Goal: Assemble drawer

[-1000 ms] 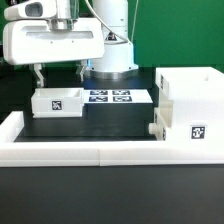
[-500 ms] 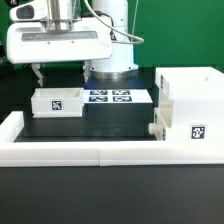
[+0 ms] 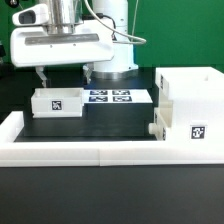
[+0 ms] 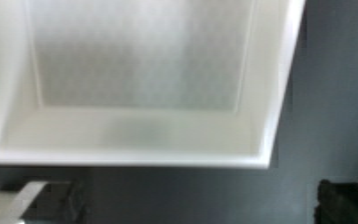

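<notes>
A small white open-topped tray [image 3: 57, 101] with a square tag on its front stands at the exterior view's left. My gripper [image 3: 63, 76] hangs just above it, open and empty, with one finger toward each end of the tray. In the wrist view the tray's hollow [image 4: 149, 80] fills most of the frame, and the gripper [image 4: 190, 200] shows its two fingertips [image 4: 25, 200] wide apart over dark table. The tall white box shell [image 3: 190, 100] stands at the exterior view's right. A small drawer-like insert with a knob sits in its lower left side.
The marker board [image 3: 110, 97] lies flat behind the tray, next to the robot base. A low white border wall [image 3: 100, 152] runs along the front and up the exterior view's left side.
My gripper has shifted a little toward the exterior view's right and slightly lower over the tray. The tray and the box shell have not moved.
</notes>
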Controlling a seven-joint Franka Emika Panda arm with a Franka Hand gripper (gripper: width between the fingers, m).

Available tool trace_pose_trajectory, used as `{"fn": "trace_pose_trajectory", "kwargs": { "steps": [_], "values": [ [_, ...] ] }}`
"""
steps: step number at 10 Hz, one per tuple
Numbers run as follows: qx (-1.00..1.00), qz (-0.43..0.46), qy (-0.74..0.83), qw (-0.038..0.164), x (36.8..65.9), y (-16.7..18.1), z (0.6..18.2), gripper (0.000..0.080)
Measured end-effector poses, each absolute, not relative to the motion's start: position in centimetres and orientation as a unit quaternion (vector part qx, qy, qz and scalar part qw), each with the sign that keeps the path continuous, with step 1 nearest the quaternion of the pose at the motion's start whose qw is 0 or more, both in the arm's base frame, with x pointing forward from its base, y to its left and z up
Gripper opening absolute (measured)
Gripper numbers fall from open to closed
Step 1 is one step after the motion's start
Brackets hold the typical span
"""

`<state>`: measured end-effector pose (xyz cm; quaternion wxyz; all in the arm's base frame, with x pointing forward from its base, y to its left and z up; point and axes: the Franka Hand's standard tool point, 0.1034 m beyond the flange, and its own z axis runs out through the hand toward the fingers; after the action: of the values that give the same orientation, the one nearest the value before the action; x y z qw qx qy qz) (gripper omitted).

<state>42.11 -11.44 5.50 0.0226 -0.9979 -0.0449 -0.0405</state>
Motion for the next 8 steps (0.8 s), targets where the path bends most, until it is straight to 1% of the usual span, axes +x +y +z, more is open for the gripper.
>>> {"fn": "trace_pose_trajectory", "kwargs": {
  "steps": [2, 6, 8],
  "values": [
    [-0.998, -0.032, -0.047, 0.022, 40.1, -10.9, 4.2, 0.0649],
    [-0.998, -0.031, -0.047, 0.022, 40.0, -10.9, 4.2, 0.0649],
    [-0.998, -0.041, -0.05, 0.014, 39.4, -10.6, 3.7, 0.0649]
  ]
}}
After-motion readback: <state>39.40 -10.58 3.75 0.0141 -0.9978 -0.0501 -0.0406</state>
